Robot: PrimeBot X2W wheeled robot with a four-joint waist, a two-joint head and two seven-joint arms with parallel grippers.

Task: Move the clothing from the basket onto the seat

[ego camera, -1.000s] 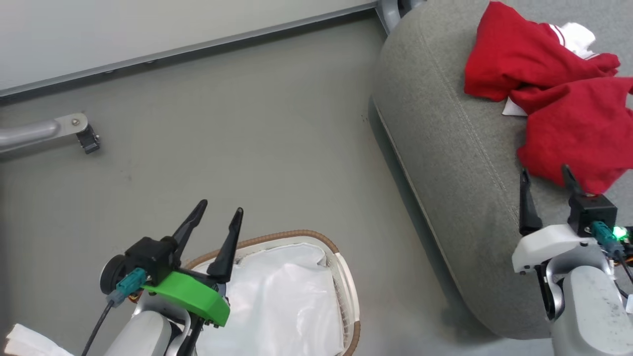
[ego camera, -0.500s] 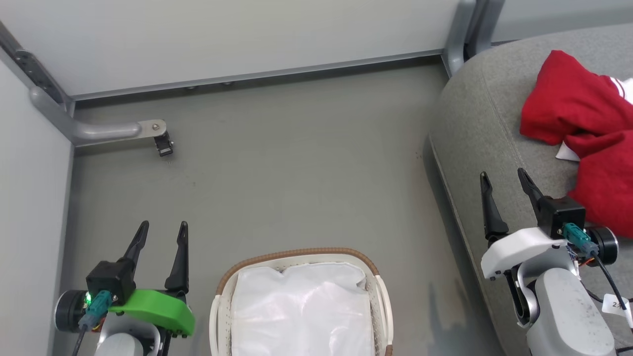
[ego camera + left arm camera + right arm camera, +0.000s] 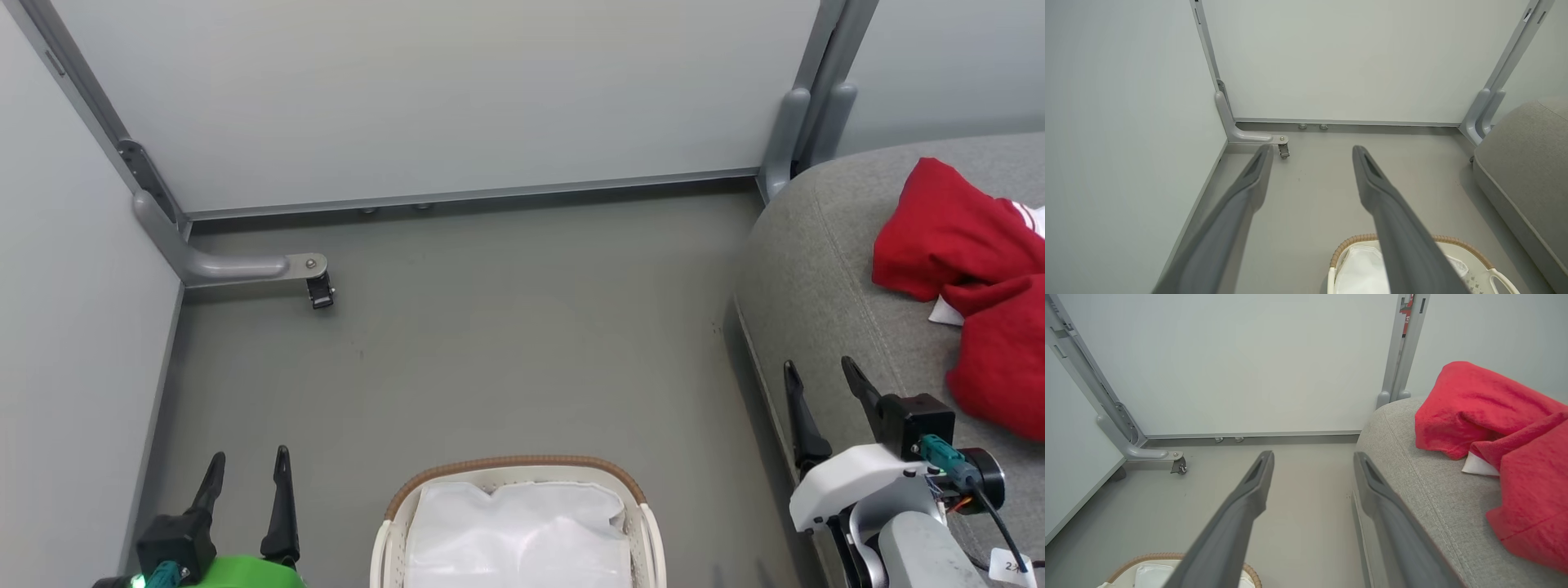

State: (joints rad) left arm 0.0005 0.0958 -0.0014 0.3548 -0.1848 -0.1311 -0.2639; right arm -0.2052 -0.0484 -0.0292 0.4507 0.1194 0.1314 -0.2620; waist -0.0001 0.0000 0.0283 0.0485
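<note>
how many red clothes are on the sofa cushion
2, it seems. The farther red garment lies on the seat, with thin white stripes at its edge. The nearer red garment overlaps it, closer to the robot. Both run off the head view's edge, so more may be hidden.

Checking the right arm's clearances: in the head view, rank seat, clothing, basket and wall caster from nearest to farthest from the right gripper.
1. Seat, its edge beside the right gripper.
2. Clothing, on the seat, to the right.
3. Basket, on the floor, to the left.
4. Caster, far left by the wall.
</note>
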